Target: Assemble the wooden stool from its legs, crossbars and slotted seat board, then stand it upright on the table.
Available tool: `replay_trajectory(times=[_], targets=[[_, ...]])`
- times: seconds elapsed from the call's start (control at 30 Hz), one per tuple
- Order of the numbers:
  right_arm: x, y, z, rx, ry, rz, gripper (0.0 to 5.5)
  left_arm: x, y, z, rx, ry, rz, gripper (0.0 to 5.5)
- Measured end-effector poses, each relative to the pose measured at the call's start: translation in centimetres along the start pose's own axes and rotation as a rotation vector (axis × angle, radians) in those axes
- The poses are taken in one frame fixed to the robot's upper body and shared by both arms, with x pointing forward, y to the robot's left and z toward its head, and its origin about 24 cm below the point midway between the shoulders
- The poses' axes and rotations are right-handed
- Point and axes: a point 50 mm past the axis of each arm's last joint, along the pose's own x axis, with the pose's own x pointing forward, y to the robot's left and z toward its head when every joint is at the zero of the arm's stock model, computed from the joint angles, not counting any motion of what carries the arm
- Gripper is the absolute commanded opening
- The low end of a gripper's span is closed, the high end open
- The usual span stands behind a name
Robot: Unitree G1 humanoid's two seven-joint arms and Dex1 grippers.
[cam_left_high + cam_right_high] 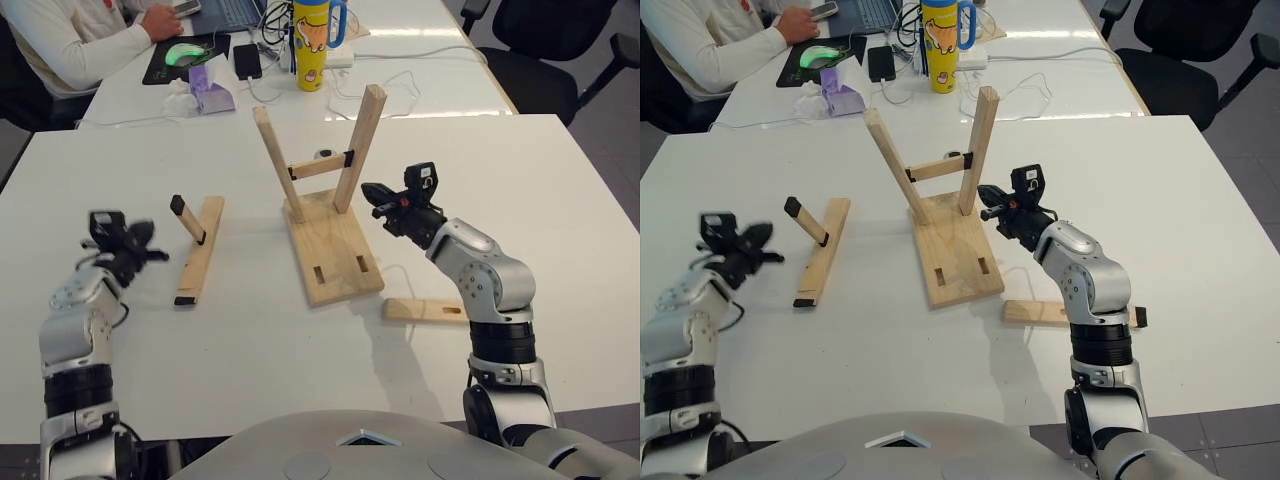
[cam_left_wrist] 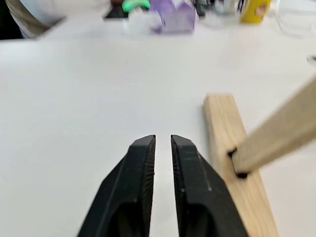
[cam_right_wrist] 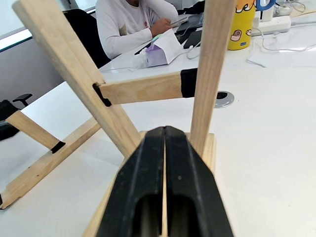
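The slotted seat board (image 1: 335, 255) lies flat mid-table. Two legs (image 1: 278, 165) (image 1: 360, 148) stand in it, joined by a crossbar (image 1: 320, 165). My right gripper (image 1: 372, 195) is shut and empty, just right of the right leg's foot; the right wrist view has its tips (image 3: 164, 131) in front of the crossbar (image 3: 143, 89). A loose leg (image 1: 200, 250) with a crossbar (image 1: 188, 220) stuck in it lies to the left. My left gripper (image 1: 150, 245) is beside it, fingers a narrow gap apart (image 2: 163, 140), holding nothing. Another leg (image 1: 425, 310) lies under my right forearm.
On the far table stand a yellow cup (image 1: 312, 45) and a purple packet (image 1: 210, 90), with cables and a person at a laptop. An office chair (image 1: 560, 50) is at the back right. Bare tabletop (image 1: 250, 350) stretches in front of the seat board.
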Motion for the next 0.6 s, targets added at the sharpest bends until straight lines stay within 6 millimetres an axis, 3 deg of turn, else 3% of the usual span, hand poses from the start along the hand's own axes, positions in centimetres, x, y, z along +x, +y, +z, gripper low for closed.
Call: replay_trajectory(times=[0.23, 0.6], targets=[[-0.1, -0.1, -0.1, 0.000, 0.004, -0.007, 0.00, -0.8, -1.3, 0.6, -0.006, 0.079, -0.102, 2.18], [-0.1, -0.1, -0.3, -0.014, 0.019, -0.004, 0.00, -0.9, -2.9, -1.7, -0.022, 0.209, -0.138, 3.79]])
